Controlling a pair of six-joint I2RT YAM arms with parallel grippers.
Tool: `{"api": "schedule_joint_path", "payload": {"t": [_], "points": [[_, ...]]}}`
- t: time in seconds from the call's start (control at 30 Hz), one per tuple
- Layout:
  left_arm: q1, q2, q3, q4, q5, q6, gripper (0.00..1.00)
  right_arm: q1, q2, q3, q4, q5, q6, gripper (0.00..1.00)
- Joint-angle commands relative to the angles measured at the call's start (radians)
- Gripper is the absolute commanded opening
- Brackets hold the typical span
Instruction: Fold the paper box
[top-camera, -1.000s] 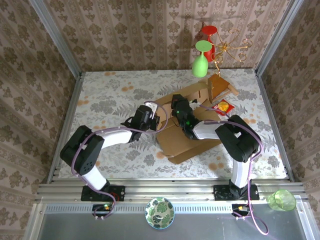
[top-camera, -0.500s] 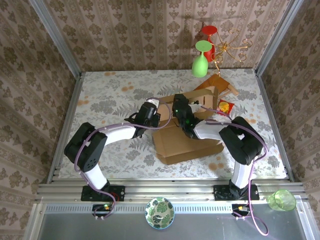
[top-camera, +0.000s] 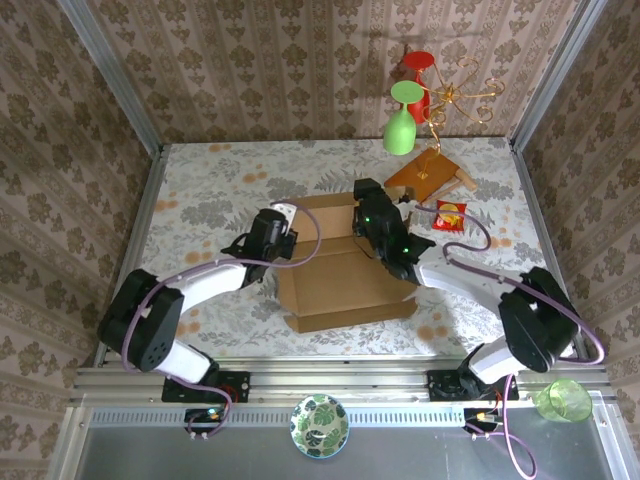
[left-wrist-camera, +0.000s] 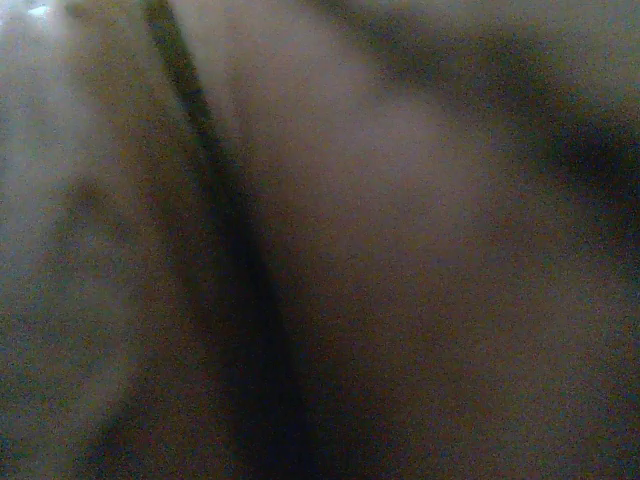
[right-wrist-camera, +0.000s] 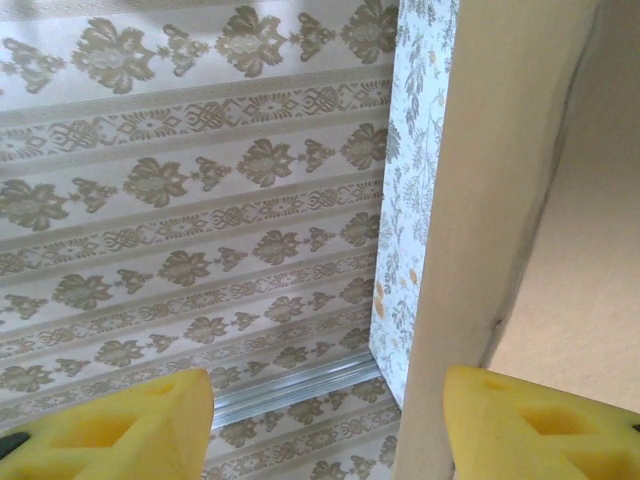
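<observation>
Centrally, steady the paper box (top-camera: 345, 285) with left jaws pressed together and close spread right jaws squarely on its upper wall.

Top view: high at the near edge, looking down on the whole table (top-camera: 220, 180). Left wrist: pressed close to a brown surface, all blur. Right wrist: close, facing the wall (right-wrist-camera: 180, 200) along the box (right-wrist-camera: 470, 200) edge; top view shares the box.
</observation>
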Motion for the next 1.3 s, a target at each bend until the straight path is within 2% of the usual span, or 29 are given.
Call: {"api": "schedule_joint_path", "payload": {"t": [0.0,0.07,0.17,0.3,0.43,0.5,0.6,0.67,0.73,0.8,0.87,0.9,1.03,1.07,1.2,1.27], "points": [[0.048,-0.031,-0.064,0.084,0.038,0.097,0.00,-0.020,-0.058,-0.009,-0.098,-0.008,-0.092,0.56],[0.092,-0.039,-0.094,0.150,0.115,0.095,0.00,-0.037,-0.059,0.012,-0.129,-0.033,-0.141,0.54],[0.108,-0.024,-0.105,0.213,0.141,0.107,0.00,-0.062,-0.059,0.045,-0.154,-0.079,-0.166,0.52],[0.106,0.004,-0.097,0.264,0.137,0.115,0.00,-0.086,-0.051,0.077,-0.182,-0.100,-0.167,0.51],[0.101,0.013,-0.122,0.346,0.081,0.113,0.00,-0.147,-0.059,0.102,-0.239,-0.139,-0.223,0.49],[0.101,0.026,-0.135,0.379,0.070,0.111,0.00,-0.202,-0.100,0.118,-0.280,-0.184,-0.341,0.48],[0.102,0.055,-0.140,0.402,0.078,0.110,0.00,-0.309,-0.140,0.124,-0.356,-0.272,-0.579,0.43],[0.101,0.073,-0.133,0.400,0.088,0.107,0.00,-0.408,-0.150,0.104,-0.365,-0.406,-0.719,0.43],[0.102,0.084,-0.129,0.398,0.093,0.104,0.00,-0.486,-0.139,0.113,-0.419,-0.524,-0.810,0.42],[0.103,0.089,-0.127,0.390,0.098,0.101,0.00,-0.517,-0.119,0.144,-0.474,-0.595,-0.854,0.40],[0.105,0.088,-0.120,0.374,0.103,0.096,0.00,-0.504,-0.101,0.170,-0.481,-0.630,-0.845,0.32],[0.106,0.087,-0.115,0.364,0.105,0.095,0.00,-0.483,-0.095,0.179,-0.478,-0.628,-0.835,0.31],[0.112,0.093,-0.092,0.332,0.110,0.088,0.00,-0.367,-0.047,0.218,-0.500,-0.553,-0.766,0.44],[0.113,0.096,-0.085,0.323,0.113,0.086,0.00,-0.342,-0.035,0.212,-0.485,-0.541,-0.735,0.45],[0.113,0.112,-0.060,0.294,0.127,0.075,0.00,-0.250,-0.027,0.105,-0.403,-0.459,-0.568,0.39],[0.113,0.119,-0.044,0.274,0.137,0.069,0.00,-0.237,-0.026,-0.017,-0.273,-0.442,-0.461,0.35]]}}
